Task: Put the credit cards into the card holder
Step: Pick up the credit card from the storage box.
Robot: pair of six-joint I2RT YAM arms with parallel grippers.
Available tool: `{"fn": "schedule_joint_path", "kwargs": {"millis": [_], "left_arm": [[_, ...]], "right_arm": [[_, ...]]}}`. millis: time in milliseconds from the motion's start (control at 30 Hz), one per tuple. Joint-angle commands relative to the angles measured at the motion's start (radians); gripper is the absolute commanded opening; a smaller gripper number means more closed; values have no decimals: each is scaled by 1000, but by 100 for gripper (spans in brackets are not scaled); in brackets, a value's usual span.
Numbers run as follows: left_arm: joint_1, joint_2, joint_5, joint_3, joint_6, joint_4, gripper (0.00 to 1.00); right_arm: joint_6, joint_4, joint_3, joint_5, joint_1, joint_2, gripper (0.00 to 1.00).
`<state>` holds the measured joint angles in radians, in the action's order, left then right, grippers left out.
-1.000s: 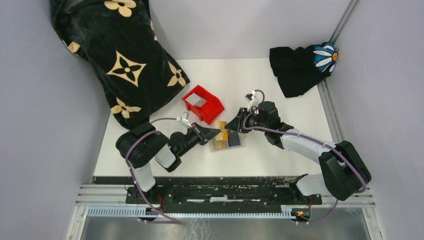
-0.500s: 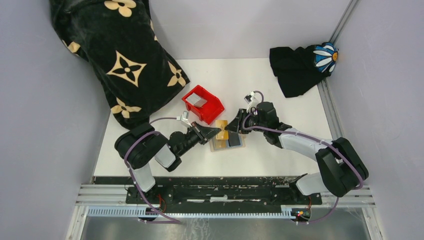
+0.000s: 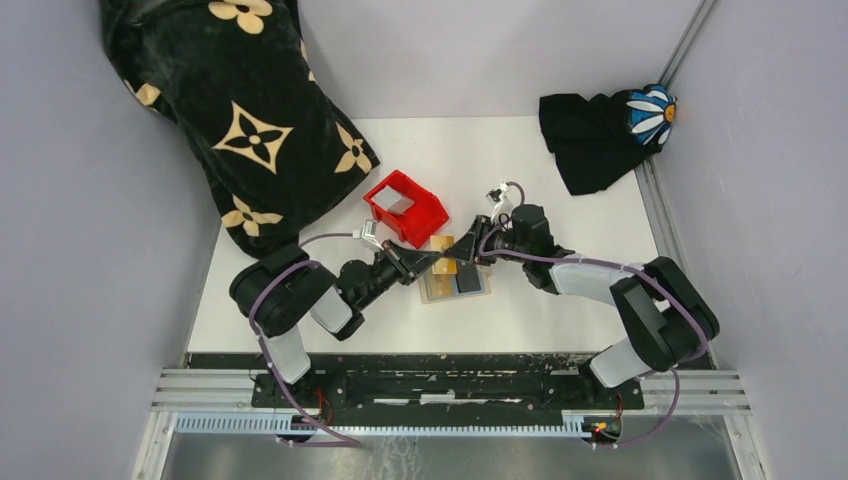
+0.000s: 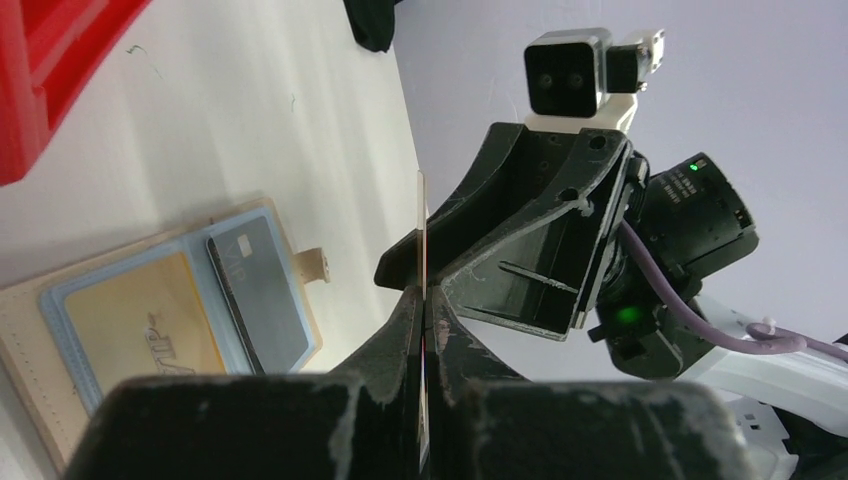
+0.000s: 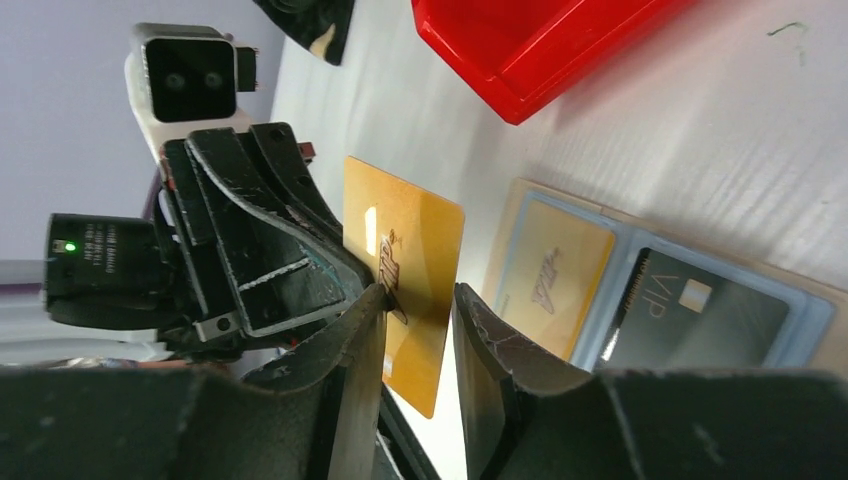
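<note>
Two credit cards [image 5: 555, 275] already sit in the open card holder [image 4: 20, 340]. Above it the left gripper [image 4: 422, 300] pinches a third, gold card [image 5: 415, 250]; the right gripper [image 5: 420, 300] straddles it, fingers parted. Slotting remains.

3 cards: gold card [image 5: 405, 290] mid-frame, second gold card [image 5: 555, 285], dark card [image 5: 700, 310] lower right. 1 card holder [image 4: 20, 340]. 1 red bin [image 3: 425, 215]. 2 black cloths: upper left [image 3: 230, 110], upper right [image 3: 595, 135]. 2 grippers: left gripper [image 3: 432, 262], right gripper [image 3: 462, 255].

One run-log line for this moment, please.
left gripper shut on gold card | right gripper open astride it | card holder lies open
</note>
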<state>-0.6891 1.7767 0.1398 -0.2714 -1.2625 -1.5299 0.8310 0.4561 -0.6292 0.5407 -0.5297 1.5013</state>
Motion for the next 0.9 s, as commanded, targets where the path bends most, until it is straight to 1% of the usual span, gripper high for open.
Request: {"fn": "schedule_joint_path", "kwargs": {"millis": [0,100,167,200,400,433,500,600,633,667,767,867], "left_arm": [[-7,10,46,-53,-69,-200,3],[-7,16,55,-63,-73,-200,3],[-7,15,53,-59,-72,-199,3],[-7,16,53,-57,-71,-199,6],[-6,34,33,-35,-70,-200,27],[-6,33,24,-25,-66,-200,29],[-2,31,-1,0,-61,-200,33],[1,21,-53,52,-50,-197,40],[3,17,-70,68,-46,-191,48],[3,10,-84,79,-41,-174,50],[3,-25,-100,84,1,-69,49],[-4,-80,-126,73,51,70,47]], "right_arm": [[170,309,40,114,-5,85,36],[250,457,65,130,-4,136,32],[268,495,72,132,-5,144,25],[270,498,72,131,-4,145,22],[264,485,72,127,-2,110,2],[256,460,73,125,0,100,1],[198,368,67,110,3,64,1],[53,94,32,53,4,-24,1],[2,-11,16,23,4,-68,1],[-51,-106,2,-9,2,-101,1],[-171,-359,-52,-105,0,-165,1],[-237,-520,-96,-172,-3,-184,1]]}}
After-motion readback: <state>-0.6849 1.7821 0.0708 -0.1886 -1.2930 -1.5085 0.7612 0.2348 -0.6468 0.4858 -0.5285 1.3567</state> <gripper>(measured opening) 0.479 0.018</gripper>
